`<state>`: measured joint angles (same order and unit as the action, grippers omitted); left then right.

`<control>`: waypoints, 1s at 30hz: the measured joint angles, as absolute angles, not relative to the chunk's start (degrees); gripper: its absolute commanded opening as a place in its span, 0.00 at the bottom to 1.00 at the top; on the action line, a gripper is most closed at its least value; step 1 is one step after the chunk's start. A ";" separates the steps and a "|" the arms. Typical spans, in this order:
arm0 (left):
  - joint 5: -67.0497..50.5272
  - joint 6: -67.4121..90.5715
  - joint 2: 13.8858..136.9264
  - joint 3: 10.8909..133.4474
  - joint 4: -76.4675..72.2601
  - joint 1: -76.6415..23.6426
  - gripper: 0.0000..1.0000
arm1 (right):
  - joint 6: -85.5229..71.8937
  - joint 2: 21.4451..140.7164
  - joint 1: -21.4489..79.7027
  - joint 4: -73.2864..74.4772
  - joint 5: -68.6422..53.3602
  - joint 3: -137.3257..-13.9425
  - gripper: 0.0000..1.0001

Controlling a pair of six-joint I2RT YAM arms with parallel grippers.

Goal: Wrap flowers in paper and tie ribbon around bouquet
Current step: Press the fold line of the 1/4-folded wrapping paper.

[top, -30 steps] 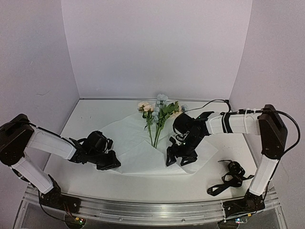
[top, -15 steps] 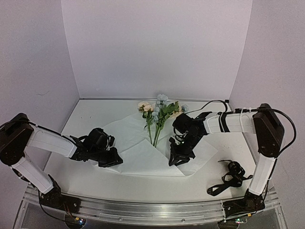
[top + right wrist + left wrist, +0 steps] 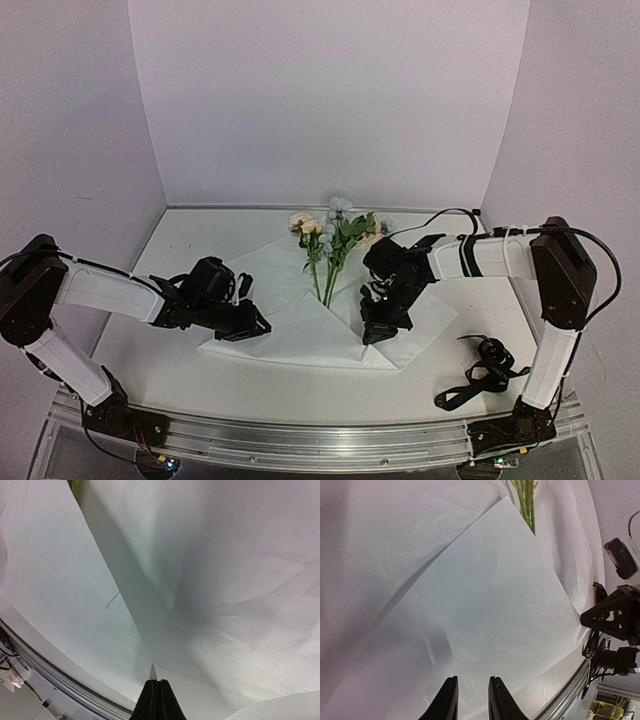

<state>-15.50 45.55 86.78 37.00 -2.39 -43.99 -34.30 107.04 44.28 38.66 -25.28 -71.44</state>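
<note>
Lilac walls (image 3: 330, 100) enclose a white table (image 3: 180, 240). The left gripper (image 3: 250, 325), jaws narrowly parted and holding nothing, has slid right over the near-left edge of the paper (image 3: 300, 335). The flowers (image 3: 335, 235) lie on it mid-table, blooms toward the back edge. The right gripper (image 3: 378, 328), spread a second ago, now pinches a paper fold. The ribbon (image 3: 485, 370) lies near the front right corner.

Ahead of the jaws of the left gripper (image 3: 471, 682), which are narrowly parted, only flat paper (image 3: 485, 605) lies, leaving an open path. Farther ahead and to the right, the stems of the flowers (image 3: 526, 505) bar the way. Off to the right stands the right gripper (image 3: 378, 328), its jaws closed on a raised paper fold. Beside those jaws and well apart, the ribbon (image 3: 485, 370) lies heaped on the table (image 3: 300, 385).
</note>
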 measured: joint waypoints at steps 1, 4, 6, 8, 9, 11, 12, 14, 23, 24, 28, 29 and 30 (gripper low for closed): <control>-15.85 45.20 86.78 37.26 -2.39 -44.27 0.19 | -34.20 107.04 44.27 38.84 -24.35 -71.44 0.00; -16.84 44.53 86.94 37.46 -2.35 -45.25 0.17 | -33.31 107.04 44.28 40.39 -21.84 -71.44 0.00; -17.50 44.31 87.52 37.49 -2.42 -46.01 0.16 | -32.60 107.04 44.27 41.58 -20.33 -71.46 0.00; -17.97 44.25 88.92 37.52 -2.51 -46.69 0.15 | -31.63 107.04 44.27 42.93 -18.90 -71.48 0.00; -18.14 44.25 89.79 37.52 -2.50 -47.06 0.14 | -31.20 107.04 44.27 43.54 -18.27 -71.49 0.00; -18.45 44.27 91.61 37.52 -2.46 -47.89 0.13 | -30.17 107.04 44.27 44.95 -17.03 -71.59 0.00; -18.50 44.31 92.26 37.52 -2.46 -48.26 0.13 | -29.69 107.11 44.27 45.73 -16.49 -71.88 0.00; -18.58 44.41 93.25 37.52 -2.46 -48.91 0.12 | -28.79 107.36 44.27 47.06 -15.66 -72.64 0.00; -18.32 45.04 93.91 37.67 -2.37 -50.33 0.12 | -26.82 109.75 44.27 50.87 -12.75 -76.60 0.00; -18.13 45.08 93.90 37.65 -2.38 -50.37 0.12 | -26.78 109.87 44.29 51.07 -12.56 -76.62 0.01; -17.68 45.10 93.82 37.58 -2.39 -50.48 0.12 | -26.70 109.97 44.31 52.18 -11.85 -76.62 0.23; -17.66 45.08 93.82 37.58 -2.39 -50.48 0.12 | -26.66 109.97 44.30 52.68 -11.53 -76.62 0.27; -17.62 45.08 93.82 37.58 -2.39 -50.48 0.11 | -26.64 109.92 44.29 53.26 -11.36 -76.62 0.33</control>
<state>-17.62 45.08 93.82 37.58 -2.39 -50.48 -26.64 109.92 44.29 53.26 -11.36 -76.62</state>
